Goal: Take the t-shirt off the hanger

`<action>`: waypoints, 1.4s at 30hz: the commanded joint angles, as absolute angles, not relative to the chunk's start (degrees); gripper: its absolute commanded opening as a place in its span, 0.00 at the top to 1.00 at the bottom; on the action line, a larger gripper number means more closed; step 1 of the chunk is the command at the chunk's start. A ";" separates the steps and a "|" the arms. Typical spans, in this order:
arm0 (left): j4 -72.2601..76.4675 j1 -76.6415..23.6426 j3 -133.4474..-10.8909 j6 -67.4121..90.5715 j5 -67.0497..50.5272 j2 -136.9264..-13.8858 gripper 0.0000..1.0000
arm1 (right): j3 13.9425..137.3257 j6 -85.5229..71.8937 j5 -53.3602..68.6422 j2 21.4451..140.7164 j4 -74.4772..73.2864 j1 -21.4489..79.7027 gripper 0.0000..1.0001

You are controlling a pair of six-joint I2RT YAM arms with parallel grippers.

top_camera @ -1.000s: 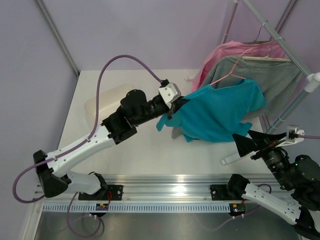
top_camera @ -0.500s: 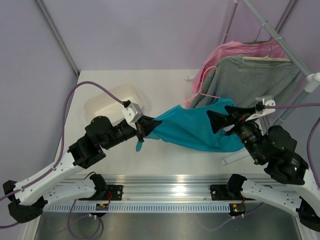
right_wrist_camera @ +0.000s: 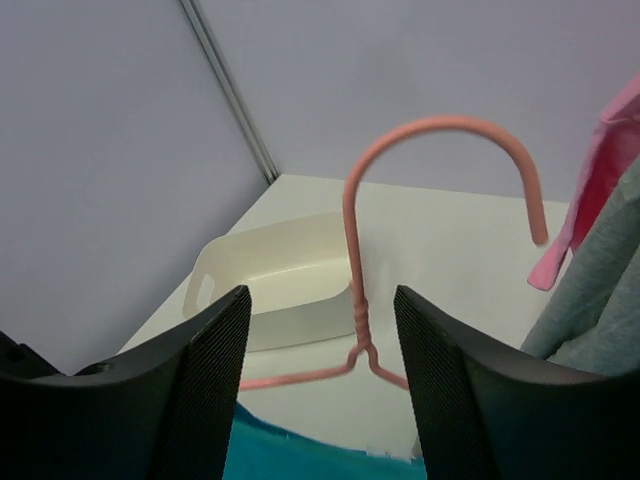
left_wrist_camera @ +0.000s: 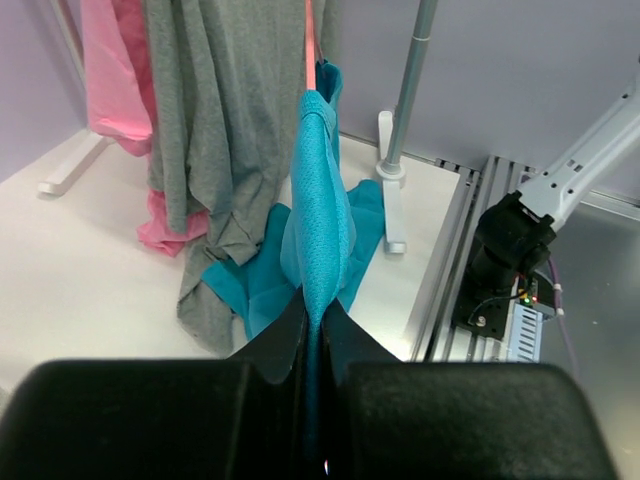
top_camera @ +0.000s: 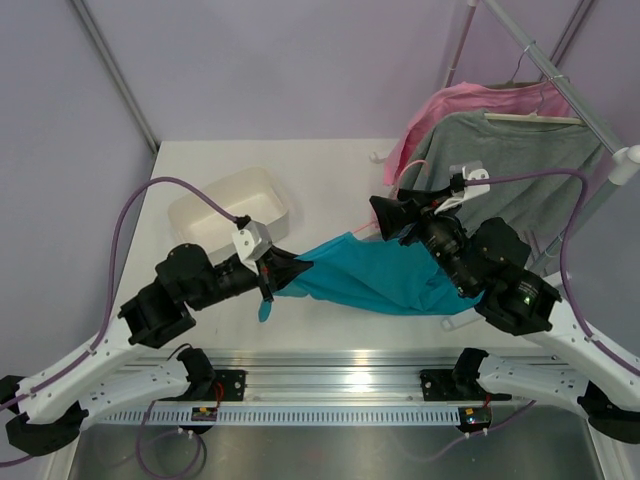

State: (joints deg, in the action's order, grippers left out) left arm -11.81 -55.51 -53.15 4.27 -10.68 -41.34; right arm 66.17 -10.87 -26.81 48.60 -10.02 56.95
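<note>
The teal short-sleeved cotton t-shirt (top_camera: 370,280) is pulled out long and low over the near middle of the white table (top_camera: 330,170), between the two arms. The left gripper (left_wrist_camera: 318,318) has its two fingers pinched tight on the left end of the cloth. At the right end sits the thin pink wire hanger (right_wrist_camera: 351,260). Its hook pokes up past the right gripper (right_wrist_camera: 320,330), whose fingers are wide apart with the twisted wire neck between them, holding nothing.

This looks like the pulling-off step: one arm tugs the shirt and the other gets ready to hold the hanger. I can't tell how much of the wire is inside the shirt, since the cloth hides it.

Next, the right fingers likely need to close on the neck and keep it from moving. Then the left arm can pull the cloth to the left, away from the grey t-shirt (top_camera: 520,165) hanging at the far right (a slow pull, so the wire doesn't snag).
</note>
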 commanded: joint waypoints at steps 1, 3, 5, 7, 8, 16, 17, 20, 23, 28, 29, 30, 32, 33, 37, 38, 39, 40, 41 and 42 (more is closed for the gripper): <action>-7.65 -55.46 -52.74 6.06 -15.28 -40.43 1.00 | 69.43 -11.42 -26.18 51.23 -5.80 57.30 0.37; -6.68 -55.46 -51.60 6.85 -16.17 -39.47 1.00 | 69.52 -12.39 -26.80 51.68 -5.89 57.30 0.46; -5.80 -55.46 -51.24 7.12 -17.05 -38.33 1.00 | 69.17 -13.27 -27.59 51.59 -5.80 57.30 0.54; -5.80 -55.46 -51.33 7.21 -16.79 -37.53 1.00 | 68.91 -14.06 -28.56 50.98 -6.33 57.30 0.60; -5.80 -55.46 -51.33 7.29 -16.70 -37.18 1.00 | 68.65 -14.76 -28.56 50.72 -6.33 57.30 0.65; -5.89 -55.46 -52.56 10.10 -16.70 -35.16 0.87 | 68.64 -15.12 -29.26 49.74 -9.13 57.31 1.00; -5.98 -55.46 -52.56 10.28 -16.96 -35.07 0.68 | 69.34 -14.77 -29.27 49.92 -9.58 57.30 1.00; -6.59 -55.46 -52.73 11.25 -18.72 -34.72 0.30 | 71.45 -15.38 -30.23 49.57 -11.86 57.30 1.00; -9.22 -55.46 -53.61 11.16 -20.21 -34.89 0.20 | 73.74 -15.21 -31.81 48.26 -14.41 57.30 1.00; -13.44 -55.46 -55.10 10.90 -21.45 -35.60 0.22 | 76.98 -13.71 -33.57 46.85 -18.53 57.39 1.00; -13.71 -55.46 -55.19 10.99 -21.45 -35.60 0.23 | 77.34 -13.71 -33.66 46.76 -19.07 57.31 1.00; -13.80 -55.46 -55.28 10.99 -21.45 -35.42 0.25 | 77.69 -13.71 -33.58 46.50 -19.51 57.30 1.00; -13.71 -55.46 -55.28 10.99 -21.45 -35.33 0.32 | 78.05 -13.80 -33.40 46.06 -20.04 57.30 1.00; -13.80 -55.46 -55.46 10.90 -21.62 -35.33 0.46 | 78.05 -13.80 -33.57 45.36 -20.30 57.39 1.00; -14.94 -55.46 -56.07 12.04 -18.56 -35.33 1.00 | 78.13 -11.62 -36.73 43.77 -20.92 57.31 1.00; -15.20 -55.46 -56.07 12.39 -15.93 -35.16 1.00 | 78.31 -10.82 -37.35 43.51 -20.57 57.30 1.00; -15.38 -55.46 -56.07 12.57 -14.34 -34.81 1.00 | 78.66 -10.20 -38.75 43.51 -20.74 57.39 1.00; -15.47 -55.46 -55.90 13.09 -12.85 -34.46 1.00 | 79.79 -9.67 -39.46 43.59 -21.09 57.31 1.00; -15.47 -55.46 -55.72 13.44 -9.35 -34.19 1.00 | 80.59 -9.76 -41.20 43.68 -22.57 57.30 1.00; -15.47 -55.46 -55.37 13.97 -7.66 -33.23 1.00 | 82.51 -10.63 -42.53 43.86 -23.54 57.30 1.00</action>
State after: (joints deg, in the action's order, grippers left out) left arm -15.59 -55.42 -53.67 12.03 -14.59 -35.09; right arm 77.21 -11.66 -36.25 44.05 -23.86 57.01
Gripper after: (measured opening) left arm 0.008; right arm 0.057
